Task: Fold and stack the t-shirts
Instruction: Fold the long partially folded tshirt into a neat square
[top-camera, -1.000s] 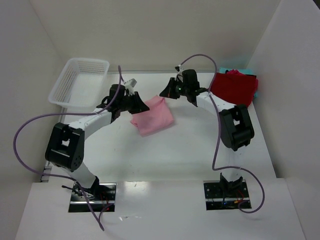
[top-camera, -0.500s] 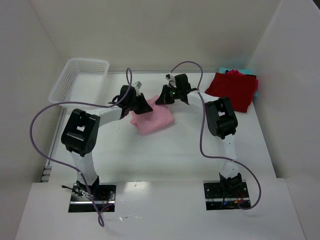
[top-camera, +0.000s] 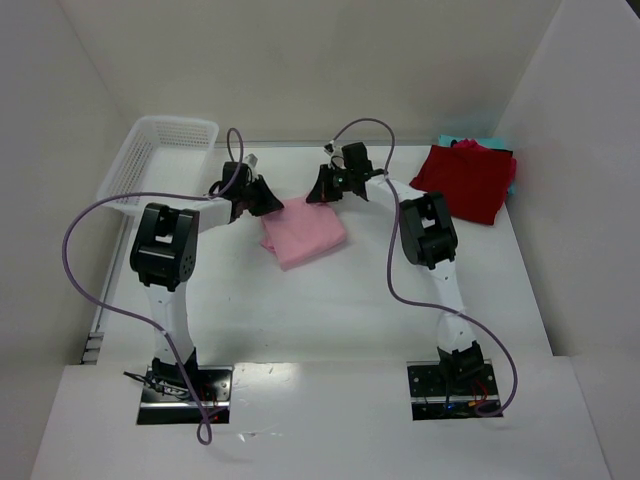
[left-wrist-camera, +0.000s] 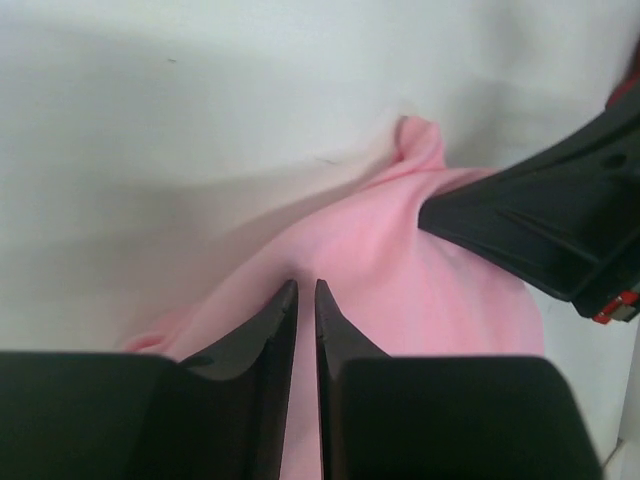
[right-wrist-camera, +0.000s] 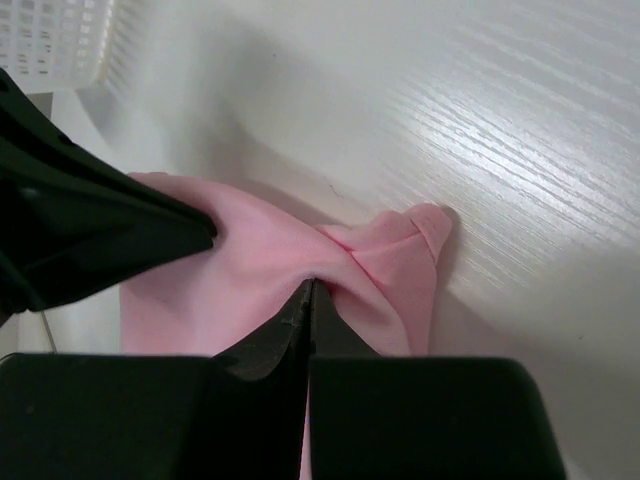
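On the table (top-camera: 330, 300), lying flat and loosely folded: pink tee (top-camera: 305, 232). At the tee's far left corner, left pincer (top-camera: 268, 197), jaws drawn almost together with only a slit between them, empty at a ridge of pink cloth. At the tee's far right corner, right pincer (top-camera: 322, 188), jaws pressed fully together, empty against a small puckered fold. Both close beside each other over the tee's far edge, tips apart. Well to the right of the tee, by the wall: dark red shirt (top-camera: 468, 180), folded, atop a teal shirt (top-camera: 452, 139) peeking out at the edge. Far left of the tee: white mesh basket (top-camera: 160, 160).
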